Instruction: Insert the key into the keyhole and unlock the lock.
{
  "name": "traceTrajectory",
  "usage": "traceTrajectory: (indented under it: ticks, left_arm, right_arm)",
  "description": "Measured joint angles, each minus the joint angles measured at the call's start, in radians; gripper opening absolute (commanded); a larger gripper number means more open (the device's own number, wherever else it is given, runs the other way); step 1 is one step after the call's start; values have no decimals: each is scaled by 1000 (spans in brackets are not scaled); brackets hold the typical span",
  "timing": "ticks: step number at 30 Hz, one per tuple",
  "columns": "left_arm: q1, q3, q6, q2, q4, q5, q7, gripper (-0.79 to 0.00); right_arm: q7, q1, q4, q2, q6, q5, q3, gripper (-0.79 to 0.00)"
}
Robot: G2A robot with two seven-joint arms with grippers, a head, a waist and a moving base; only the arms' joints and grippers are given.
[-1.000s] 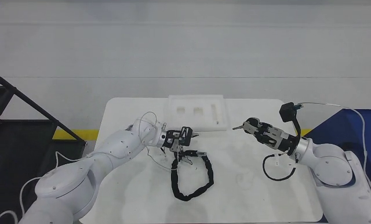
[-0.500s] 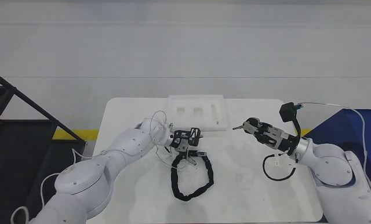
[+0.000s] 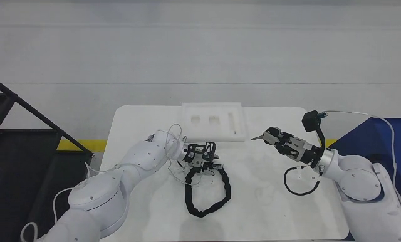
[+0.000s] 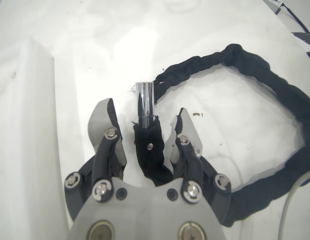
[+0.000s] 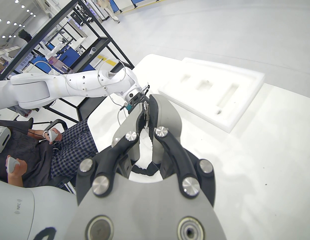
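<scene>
Near foam tray [image 3: 213, 106], L fingers [image 4: 102, 116] straddle lock [image 4: 144, 101]; R fingers [image 5: 167, 116] pinch key [image 3: 256, 138].

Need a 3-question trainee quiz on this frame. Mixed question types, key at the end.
1. True or false: the left claw is shut on the chain lock.
2. What does the right claw hold? A) the key B) a screwdriver C) nothing
3. Fill in: the lock's chrome cylinder lies ___ the left claw's two fingers.
Key: 1 false, it is open, with a gap on each side of the lock's end; 2 A; 3 between.
</scene>
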Motion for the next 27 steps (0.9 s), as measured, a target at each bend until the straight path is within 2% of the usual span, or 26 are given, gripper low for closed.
traceTrajectory:
  ticks: [2, 4, 5, 7, 8, 9, 14, 20, 23, 27]
  left_arm:
    - [-1, 0, 0, -9, 7, 6, -1, -382]
    - [-1, 0, -6, -18, 15, 13, -5, -406]
    - [-1, 0, -9, -21, 20, 15, -9, -446]
    - [-2, 0, -15, -30, 32, 17, -18, -551]
    - [-2, -1, -17, -34, 38, 16, -23, -770]
    - [-2, -3, -20, -37, 44, 12, -27, -785]
    - [-8, -4, -34, -50, 66, 9, -9, -785]
    - [-18, 0, -52, -48, 51, 10, 88, -785]
    - [-21, 0, -44, -34, -13, -40, 96, -785]
    - [-39, 0, -45, 10, -137, -121, 94, -785]
  right_arm:
    - [0, 0, 0, 0, 0, 0, 0, -785]
    - [0, 0, 0, 0, 0, 0, 0, -785]
    - [0, 0, 0, 0, 0, 0, 0, -785]
    - [0, 0, 0, 0, 0, 0, 0, -785]
    - [0, 0, 0, 0, 0, 0, 0, -785]
    - [0, 0, 0, 0, 0, 0, 0, -785]
    - [0, 0, 0, 0, 0, 0, 0, -785]
    - [0, 0, 0, 0, 0, 0, 0, -785]
    - [0, 0, 0, 0, 0, 0, 0, -785]
    - [0, 0, 0, 0, 0, 0, 0, -785]
